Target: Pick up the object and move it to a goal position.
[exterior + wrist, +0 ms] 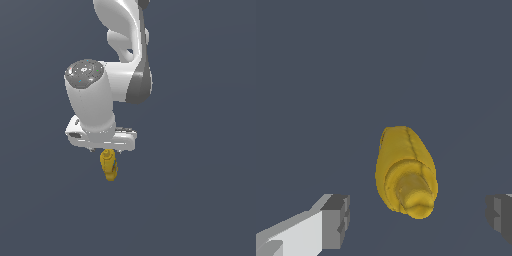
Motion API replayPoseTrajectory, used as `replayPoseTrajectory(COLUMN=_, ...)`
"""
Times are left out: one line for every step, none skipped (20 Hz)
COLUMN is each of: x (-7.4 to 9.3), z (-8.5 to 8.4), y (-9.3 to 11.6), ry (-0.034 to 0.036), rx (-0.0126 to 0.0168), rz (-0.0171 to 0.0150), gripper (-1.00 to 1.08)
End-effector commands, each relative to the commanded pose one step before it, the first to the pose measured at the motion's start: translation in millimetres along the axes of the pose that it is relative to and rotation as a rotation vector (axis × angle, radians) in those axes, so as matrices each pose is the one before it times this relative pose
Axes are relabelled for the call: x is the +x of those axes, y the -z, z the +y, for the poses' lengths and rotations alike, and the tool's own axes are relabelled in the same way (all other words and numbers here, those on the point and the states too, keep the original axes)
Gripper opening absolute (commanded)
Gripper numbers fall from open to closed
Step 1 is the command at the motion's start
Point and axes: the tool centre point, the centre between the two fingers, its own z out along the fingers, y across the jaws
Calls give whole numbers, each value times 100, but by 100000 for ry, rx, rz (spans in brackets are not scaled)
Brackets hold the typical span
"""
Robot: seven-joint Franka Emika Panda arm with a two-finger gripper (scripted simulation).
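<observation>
Wrist view: jaws spread wide, clear space on both sides of the yellow bottle (406,170).

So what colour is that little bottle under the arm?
Yellow all over; the bottle shows best in the wrist view.

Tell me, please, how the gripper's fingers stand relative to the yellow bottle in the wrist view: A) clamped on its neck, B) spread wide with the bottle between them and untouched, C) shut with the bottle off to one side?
B: the wrist view shows the yellow bottle between the gripper's fingers, with floor visible in the gap on either side.
</observation>
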Motion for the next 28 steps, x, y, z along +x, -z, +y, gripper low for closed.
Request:
replayPoseTrajectory(x=-60, z=12, y=-1326, ry=-5, rx=2, rz=-76, gripper=100)
replayPoseTrajectory(x=-7, z=3, y=-462, ry=0, rx=0, rz=0, gripper=100)
replayPoseTrajectory(x=-4, z=2, y=-395, ry=0, rx=0, rz=0, gripper=100)
replayPoseTrajectory(x=2, z=2, y=-328, ry=0, rx=0, rz=0, gripper=100)
replayPoseTrajectory(x=8, z=2, y=-262, ry=0, rx=0, rz=0, gripper=100)
replayPoseTrajectory(x=15, z=1, y=-196, ry=0, rx=0, rz=0, gripper=100)
replayPoseTrajectory(x=23, z=1, y=-130, ry=0, rx=0, rz=0, gripper=100)
replayPoseTrajectory(x=32, z=1, y=-64, ry=0, rx=0, rz=0, gripper=100)
replayPoseTrajectory(x=40, z=1, y=2, ry=0, rx=0, rz=0, gripper=100)
replayPoseTrajectory(x=34, z=0, y=43, ry=0, rx=0, rz=0, gripper=100)
replayPoseTrajectory(x=11, z=0, y=20, ry=0, rx=0, rz=0, gripper=100)
replayPoseTrajectory(x=0, z=0, y=0, ry=0, rx=0, rz=0, gripper=-100)
replayPoseTrajectory(x=0, z=0, y=0, ry=0, rx=0, rz=0, gripper=-100)
replayPoseTrajectory(x=0, z=0, y=0, ry=0, rx=0, rz=0, gripper=-100)
replayPoseTrajectory(x=0, z=0, y=0, ry=0, rx=0, rz=0, gripper=-100)
replayPoseTrajectory(x=0, z=0, y=0, ry=0, rx=0, rz=0, gripper=-100)
replayPoseTrajectory(x=0, z=0, y=0, ry=0, rx=0, rz=0, gripper=-100)
replayPoseTrajectory(x=0, z=0, y=0, ry=0, rx=0, rz=0, gripper=-100)
replayPoseTrajectory(x=0, z=0, y=0, ry=0, rx=0, rz=0, gripper=-100)
replayPoseTrajectory(x=0, z=0, y=0, ry=0, rx=0, rz=0, gripper=-100)
replayPoseTrajectory(x=0, z=0, y=0, ry=0, rx=0, rz=0, gripper=-100)
replayPoseTrajectory(x=-31, z=5, y=21, ry=0, rx=0, rz=0, gripper=-100)
replayPoseTrajectory(x=-13, z=-13, y=8, ry=0, rx=0, rz=0, gripper=-100)
replayPoseTrajectory(x=-38, z=-39, y=23, ry=0, rx=0, rz=0, gripper=-100)
replayPoseTrajectory(x=-64, z=-66, y=38, ry=0, rx=0, rz=0, gripper=-100)
replayPoseTrajectory(x=-90, z=-92, y=54, ry=0, rx=0, rz=0, gripper=-100)
replayPoseTrajectory(x=-117, z=-119, y=70, ry=0, rx=0, rz=0, gripper=-100)
replayPoseTrajectory(x=-144, z=-147, y=86, ry=0, rx=0, rz=0, gripper=-100)
